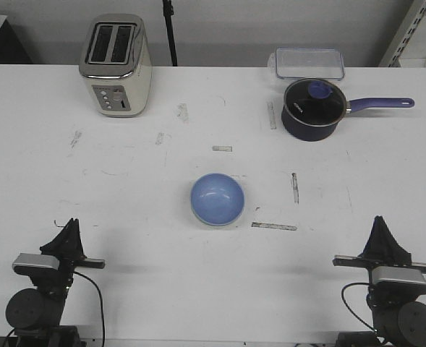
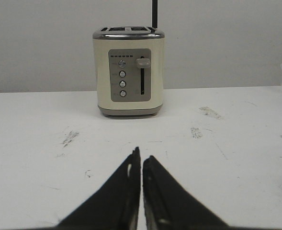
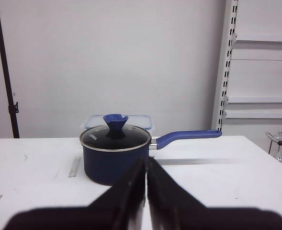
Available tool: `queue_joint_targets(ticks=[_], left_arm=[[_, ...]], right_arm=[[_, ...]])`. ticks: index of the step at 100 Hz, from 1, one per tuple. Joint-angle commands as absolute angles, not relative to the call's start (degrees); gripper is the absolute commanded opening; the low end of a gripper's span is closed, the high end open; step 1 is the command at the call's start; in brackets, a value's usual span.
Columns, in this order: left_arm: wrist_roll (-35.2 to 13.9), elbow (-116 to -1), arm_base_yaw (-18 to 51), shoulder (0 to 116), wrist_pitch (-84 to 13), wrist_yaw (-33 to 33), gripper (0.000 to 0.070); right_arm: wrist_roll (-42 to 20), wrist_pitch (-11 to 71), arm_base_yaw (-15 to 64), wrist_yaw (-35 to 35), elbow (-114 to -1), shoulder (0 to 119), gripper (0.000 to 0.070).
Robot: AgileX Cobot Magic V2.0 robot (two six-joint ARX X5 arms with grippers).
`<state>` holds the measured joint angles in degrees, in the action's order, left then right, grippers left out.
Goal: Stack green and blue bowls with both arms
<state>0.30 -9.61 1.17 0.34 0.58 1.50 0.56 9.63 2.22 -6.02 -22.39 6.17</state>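
Periwinkle bowl (image 1: 218, 199) — cream toaster (image 1: 116, 65) — navy saucepan (image 1: 312, 108).

Left tool (image 1: 71, 225) and right tool (image 1: 380, 223) closed, apparently empty.

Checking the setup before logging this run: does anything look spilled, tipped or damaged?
Nothing stands out. The blue bowl sits upright mid-table, the toaster and lidded saucepan stand upright, and nothing is spilled. The table shows only scuffs.

A robotics test lab is indicated by a scuffed white surface (image 1: 126, 202) staged with a cream toaster (image 1: 116, 65), a lidded navy saucepan (image 1: 312, 108) and a clear plastic container (image 1: 309, 63), backed by bare white walls, a black stand pole (image 3: 4, 72) and slotted metal shelving (image 3: 227, 67).
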Motion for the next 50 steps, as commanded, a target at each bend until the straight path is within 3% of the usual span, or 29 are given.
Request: queue_joint_targets(ticks=[1, 37, 50], left_arm=[[0.0, -8.8, 1.2, 0.2, 2.4, 0.6, 0.0003], [-0.1, -0.8, 1.2, 0.2, 13.5, -1.1, 0.0003], [-0.1, -0.7, 1.2, 0.2, 12.3, -0.9, 0.0003]], right_arm=[[-0.2, 9.0, 2.3, -6.0, -22.7, 6.0, 0.0001], [-0.2, 9.0, 2.3, -6.0, -22.7, 6.0, 0.0001], [-0.2, 9.0, 2.3, -6.0, -22.7, 6.0, 0.0001]])
